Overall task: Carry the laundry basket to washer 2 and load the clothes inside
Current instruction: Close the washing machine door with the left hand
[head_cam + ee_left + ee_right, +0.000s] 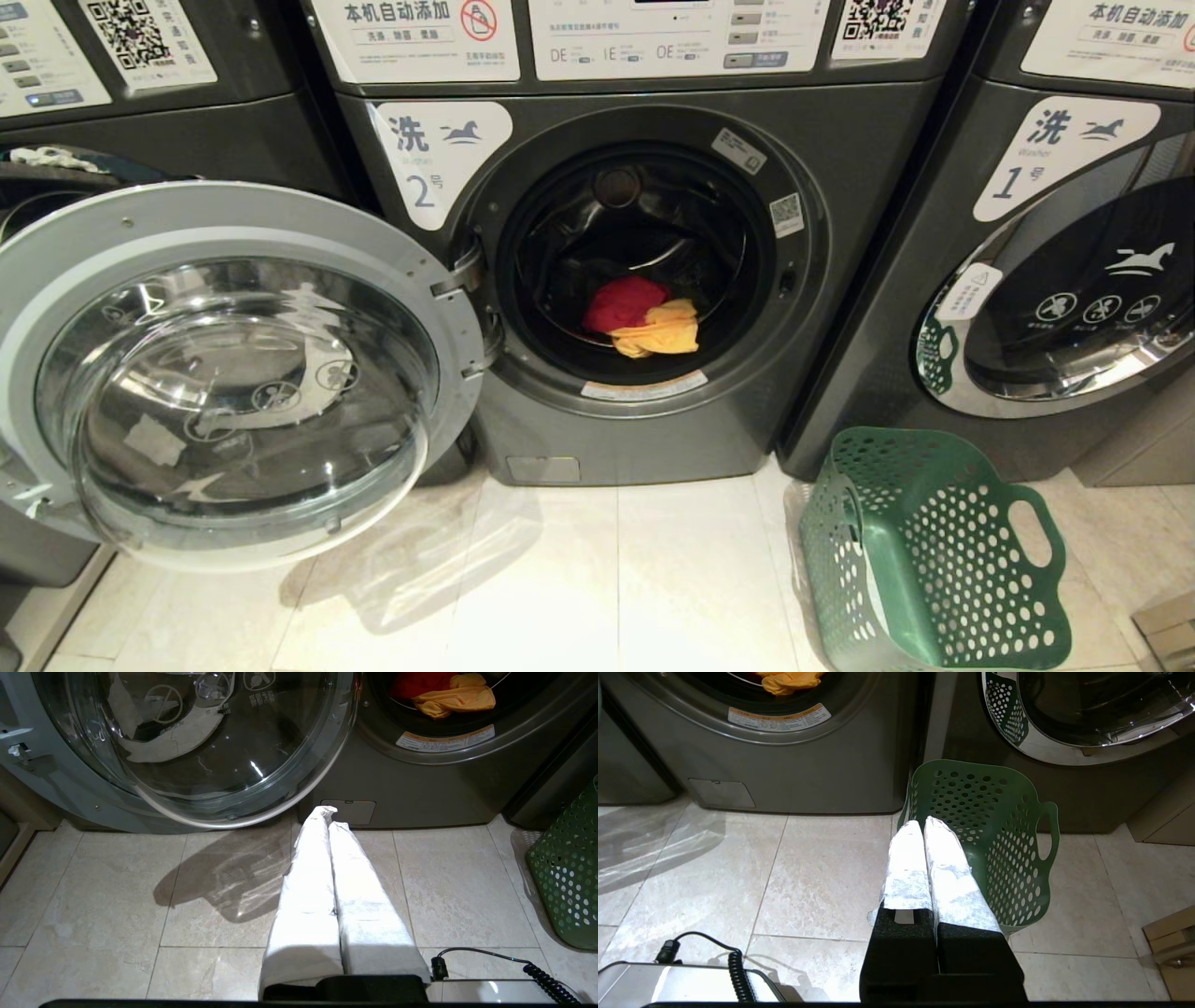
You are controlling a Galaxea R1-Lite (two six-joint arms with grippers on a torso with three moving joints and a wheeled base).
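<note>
Head view: washer 2 door swung wide at 9 o'clock; red-pink piece and yellow piece lie in the drum. Trousers not discernible. Laundry basket, nothing visible inside, stands on the tile floor at 4 o'clock, before washer 1. Neither arm appears here. Wrist views only: left gripper and right gripper, fingers pressed together, holding nothing, above the floor.

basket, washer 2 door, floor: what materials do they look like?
The laundry basket: looks like green moulded plastic, semi-matte; punched round holes, cut-out handle. Washer 2's door: clear bowl, glass or plastic, with sharp reflections, in a pale grey ring, likely plastic. Floor: glossy beige tile, grout lines and glare.
</note>
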